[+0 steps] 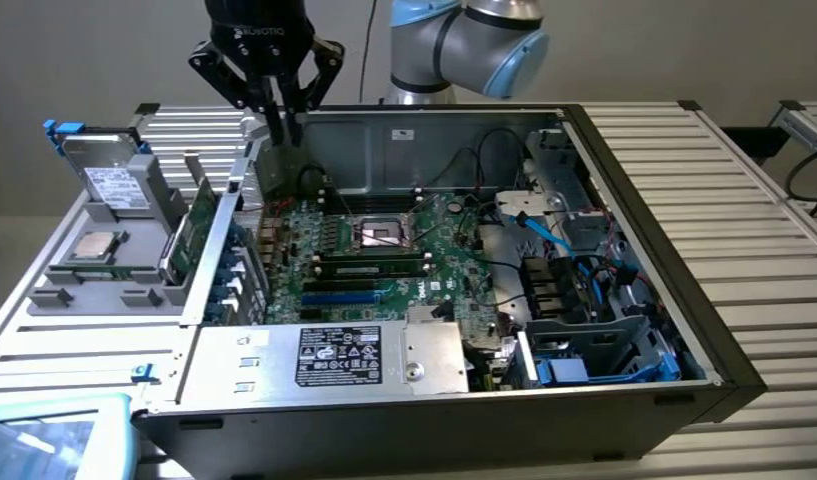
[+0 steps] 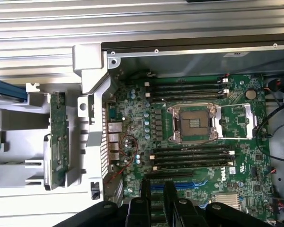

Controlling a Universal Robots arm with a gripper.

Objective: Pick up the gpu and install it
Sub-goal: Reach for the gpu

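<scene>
The gpu point(image 1: 192, 236) is a small green card standing on edge in a slot of the grey parts holder point(image 1: 75, 300), at the exterior view's left of the open computer case. In the wrist view the gpu point(image 2: 57, 137) shows edge-on beside the case's rear wall. My gripper point(image 1: 288, 135) hangs well above the back left corner of the motherboard point(image 1: 381, 250), fingers pointing down, apart from the gpu. In the wrist view my gripper point(image 2: 157, 187) is over the motherboard point(image 2: 199, 142), near its blue slots. The black fingers point(image 2: 146, 194) stand apart with nothing between them.
The holder also carries a hard drive point(image 1: 111, 185) and a processor point(image 1: 95, 246). Inside the case are an empty processor socket point(image 2: 194, 123), memory sticks point(image 1: 371, 264), a power supply point(image 1: 335, 358) and blue cables point(image 1: 555, 240). The case walls stand up around the motherboard.
</scene>
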